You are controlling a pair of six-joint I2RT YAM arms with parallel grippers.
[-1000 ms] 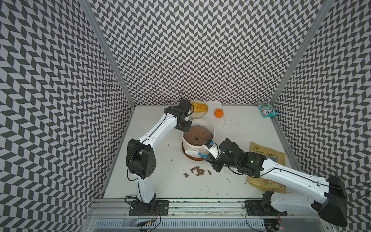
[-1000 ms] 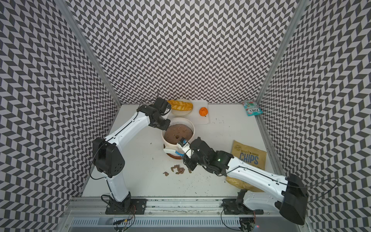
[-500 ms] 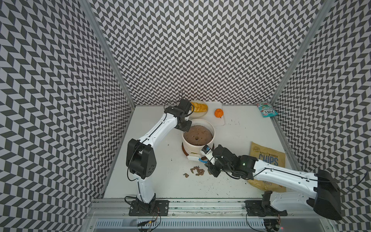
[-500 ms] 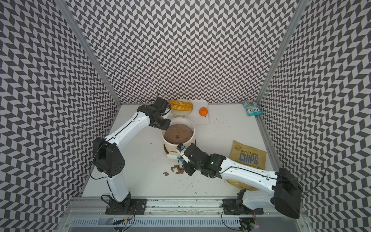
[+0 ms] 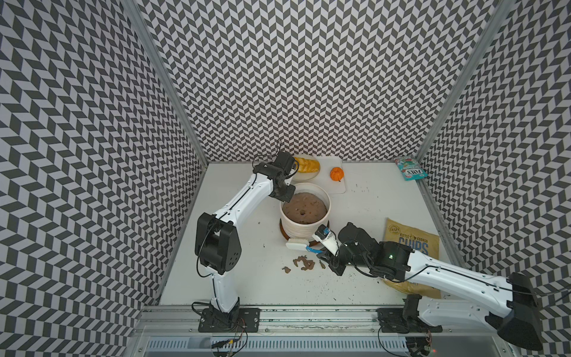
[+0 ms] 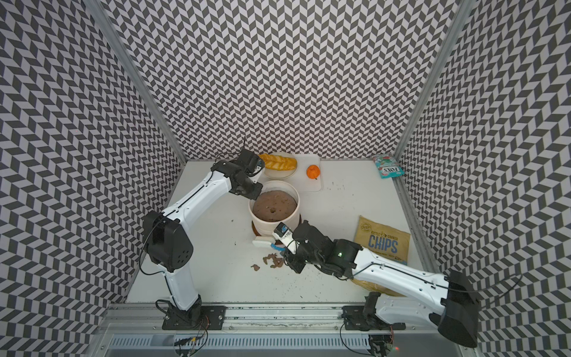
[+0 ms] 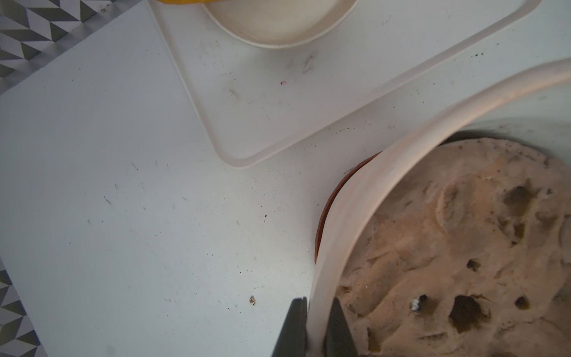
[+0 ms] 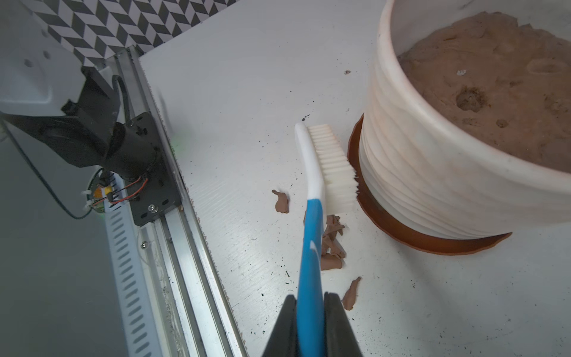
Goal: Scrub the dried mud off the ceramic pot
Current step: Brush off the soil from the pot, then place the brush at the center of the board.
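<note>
Brush [image 8: 313, 191] lowered to pot [image 8: 432, 173] base | right gripper [image 8: 310, 301] clamping it | left gripper [image 7: 318, 306] pinching rim

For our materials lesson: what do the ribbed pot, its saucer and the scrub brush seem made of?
Ribbed pot: likely glazed ceramic; smooth white, thick rim, soft sheen.
Saucer: probably terracotta; matte reddish-brown, though it could be plastic.
Scrub brush: plastic; glossy blue-and-white moulded handle, stiff white synthetic-looking bristles.
</note>
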